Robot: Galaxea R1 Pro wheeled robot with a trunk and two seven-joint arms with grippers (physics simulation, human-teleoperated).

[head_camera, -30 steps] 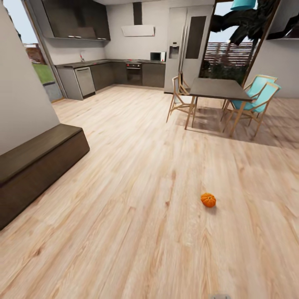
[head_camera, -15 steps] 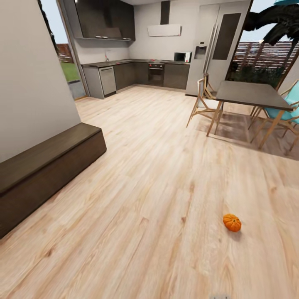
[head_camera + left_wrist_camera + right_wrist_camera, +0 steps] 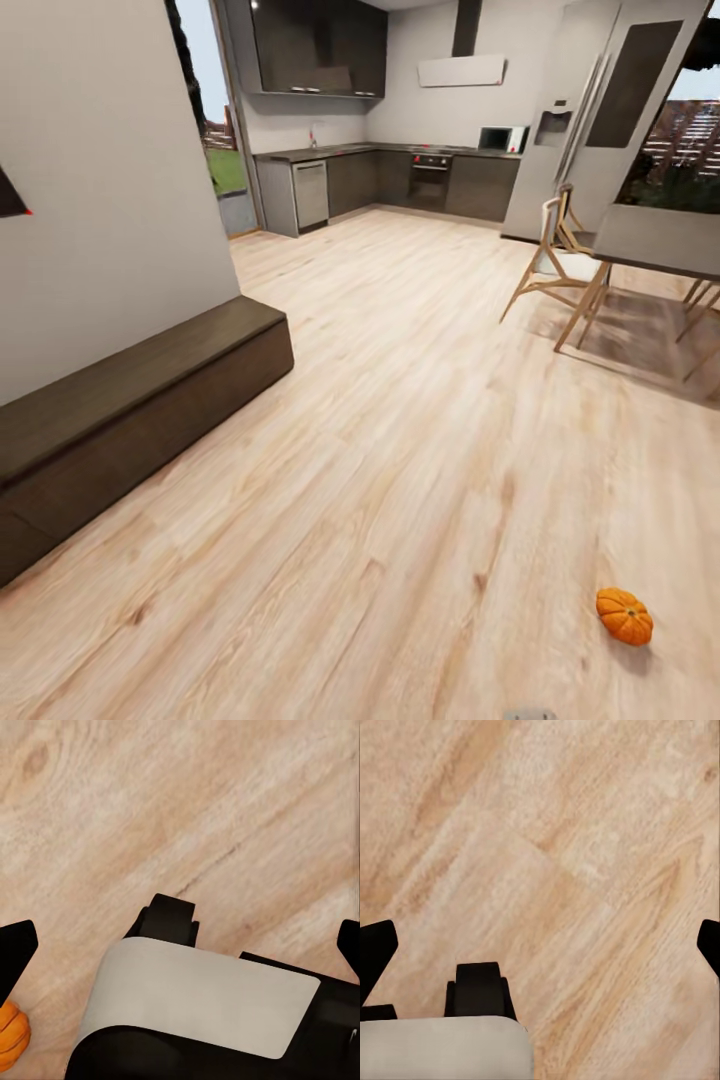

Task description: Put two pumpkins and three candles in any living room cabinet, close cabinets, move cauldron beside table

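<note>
One small orange pumpkin [image 3: 624,615] lies on the wooden floor at the lower right of the head view. The long, low dark-brown cabinet [image 3: 140,395] runs along the grey wall at the left, all its fronts shut. In the left wrist view my left gripper [image 3: 182,949] is open, its black fingertips [image 3: 15,956] wide apart above the robot's base, and the edge of an orange pumpkin [image 3: 10,1036] shows on the floor. My right gripper [image 3: 542,943] is open too, holding nothing above bare floor. Candles and cauldron are out of view.
A grey dining table [image 3: 660,238] with a wooden chair [image 3: 560,268] stands at the right. The kitchen units [image 3: 400,180] and a tall fridge [image 3: 610,110] line the far wall. Wide wooden floor [image 3: 400,450] separates the cabinet from the pumpkin.
The whole head view has swung left and closed in: the cabinet shows nearer the middle, the pumpkin and table slid toward the right edge. The things themselves have not moved.
</note>
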